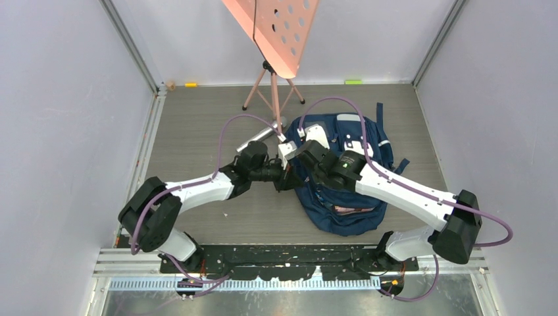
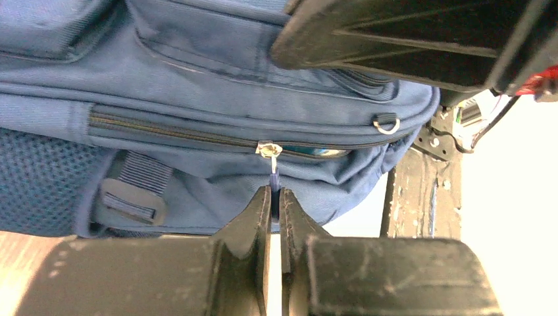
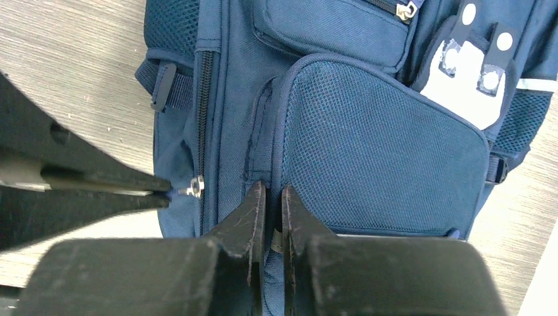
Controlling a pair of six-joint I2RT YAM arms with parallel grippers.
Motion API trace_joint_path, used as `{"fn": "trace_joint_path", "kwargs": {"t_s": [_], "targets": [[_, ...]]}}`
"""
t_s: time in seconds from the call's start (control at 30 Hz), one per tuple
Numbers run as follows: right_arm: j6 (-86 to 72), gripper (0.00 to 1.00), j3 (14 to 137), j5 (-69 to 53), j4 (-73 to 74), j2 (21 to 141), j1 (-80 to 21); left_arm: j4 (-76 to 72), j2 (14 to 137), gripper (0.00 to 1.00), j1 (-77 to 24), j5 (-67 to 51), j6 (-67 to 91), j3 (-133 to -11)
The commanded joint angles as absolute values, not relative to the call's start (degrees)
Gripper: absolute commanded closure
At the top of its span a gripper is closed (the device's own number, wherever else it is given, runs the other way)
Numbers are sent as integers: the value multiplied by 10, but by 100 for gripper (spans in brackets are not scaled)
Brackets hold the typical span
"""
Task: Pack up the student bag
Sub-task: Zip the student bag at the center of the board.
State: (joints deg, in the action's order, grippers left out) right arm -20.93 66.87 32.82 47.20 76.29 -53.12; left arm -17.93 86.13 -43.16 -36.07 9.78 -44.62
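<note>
Navy blue fabric backpack (image 1: 322, 197), with grey patches and reflective stripes, lies flat on the grey wood-grain table (image 1: 197, 131). It sits right of centre, its straps toward the far side.

Both arms reach in over it from the near edge and meet at its left flank. The left gripper (image 2: 276, 194) comes in low from the left. Its two black fingers are clenched on the blue fabric pull tab (image 2: 274, 179) that hangs from the silver zip slider (image 2: 268, 149). The slider sits partway along the long side zip (image 2: 177, 133). On one side of the slider the teeth are closed; on the other the zip gapes slightly. A small metal D-ring (image 2: 386, 124) shows just above that gaping stretch.

The right gripper (image 3: 273, 191) reaches across the backpack from the right. Its fingers are drawn almost together, nipping the backpack's cloth at the edge of the dark mesh front pocket (image 3: 381, 151). In the right wrist view the left gripper's fingers appear at the left, meeting the slider just beside this grip.

Beyond the backpack, on the far side of the table, stands a salmon-pink perforated metal music stand (image 1: 279, 33) on tripod legs. A small yellow item (image 1: 191, 84) and a small green item (image 1: 353, 81) lie along the far edge.
</note>
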Motion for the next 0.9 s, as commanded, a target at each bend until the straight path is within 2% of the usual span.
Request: {"fn": "trace_joint_path", "kwargs": {"t_s": [0.0, 0.47, 0.87], "targets": [[-207, 100, 675, 400, 357, 774, -516, -156, 834, 100, -461, -379, 107, -420], [-213, 100, 610, 405, 187, 793, -508, -385, 844, 100, -624, -232, 233, -343], [-181, 100, 589, 384, 54, 842, -492, -466, 936, 100, -720, -120, 282, -395]]}}
